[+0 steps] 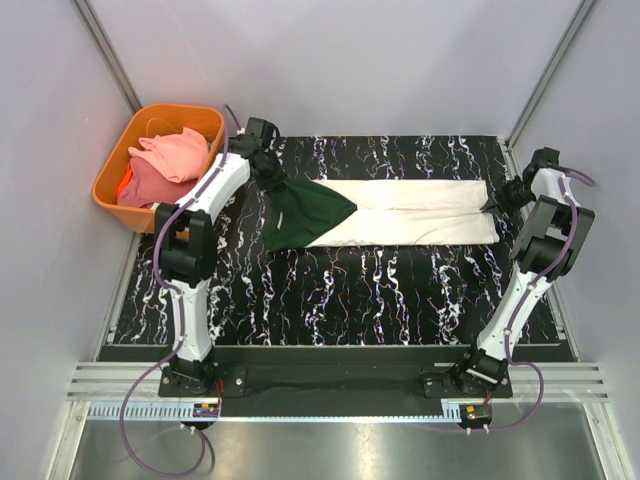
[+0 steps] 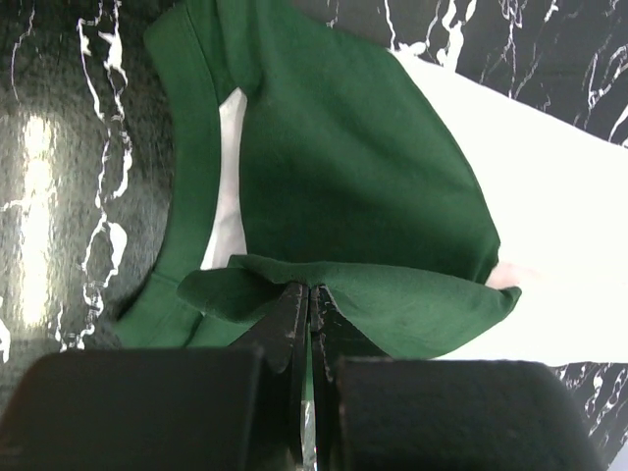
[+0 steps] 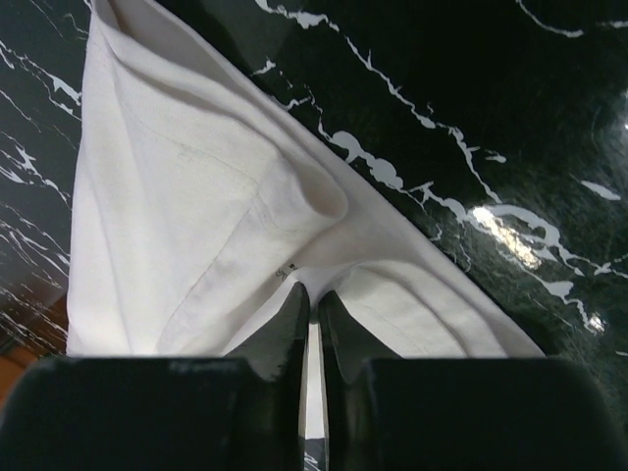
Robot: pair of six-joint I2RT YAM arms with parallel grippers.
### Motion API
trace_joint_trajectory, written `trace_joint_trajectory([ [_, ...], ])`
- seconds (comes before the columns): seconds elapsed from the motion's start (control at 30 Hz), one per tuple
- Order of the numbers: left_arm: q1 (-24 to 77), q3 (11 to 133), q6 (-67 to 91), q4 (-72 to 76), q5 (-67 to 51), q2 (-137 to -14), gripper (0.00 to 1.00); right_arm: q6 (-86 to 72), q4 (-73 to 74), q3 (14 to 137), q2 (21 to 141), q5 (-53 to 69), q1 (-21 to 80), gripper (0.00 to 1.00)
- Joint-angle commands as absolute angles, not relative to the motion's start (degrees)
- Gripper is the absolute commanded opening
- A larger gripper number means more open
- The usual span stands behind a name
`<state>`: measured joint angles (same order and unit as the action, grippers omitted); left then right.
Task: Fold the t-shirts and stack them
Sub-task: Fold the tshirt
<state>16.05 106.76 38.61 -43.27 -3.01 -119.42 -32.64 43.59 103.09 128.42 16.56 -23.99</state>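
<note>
A black table (image 1: 330, 290) with white swirly lines sits between plain grey walls.

The cream t-shirt (image 1: 420, 212) lies on the far half of the table. It is folded into one long, thin strip. The strip runs from 9 o'clock to 3 o'clock in the top view. Its dark green part (image 1: 305, 212) is at the 9 o'clock end.

The left claw (image 2: 310, 291) is closed tight on a fold of the green cloth. It lifts that end a little off the table. I think this is to keep the strip pulled straight, or to carry that end over for the next fold.

The right claw (image 3: 314, 291) is at the 3 o'clock end, on the cream hem. Its two fingers are very close together, with white cloth at the tips. I cannot tell if it is pinching the cloth or letting go.

At 10 o'clock, off the table's corner, is an orange basket (image 1: 110, 185). A pink t-shirt (image 1: 178, 152) and a coral t-shirt (image 1: 145, 185) wait in it, not folded yet.
</note>
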Motion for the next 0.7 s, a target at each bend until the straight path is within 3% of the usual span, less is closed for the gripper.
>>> trace_joint_trajectory([
  [0.0,14.9,110.5,37.6,-41.8,-3.3,-121.0,0.00,-31.9,43.9,107.0,129.8,15.6,-23.7,0.11],
  [0.53,14.7,116.7,37.0,-41.8,-6.4,-125.4,0.00,-30.8,47.1,113.3,132.9,14.9,-23.7,0.23],
  [0.67,14.7,117.3,37.4,-41.7,-7.5,-127.1,0.01,-29.0,49.3,115.7,132.7,12.9,-23.7,0.34],
])
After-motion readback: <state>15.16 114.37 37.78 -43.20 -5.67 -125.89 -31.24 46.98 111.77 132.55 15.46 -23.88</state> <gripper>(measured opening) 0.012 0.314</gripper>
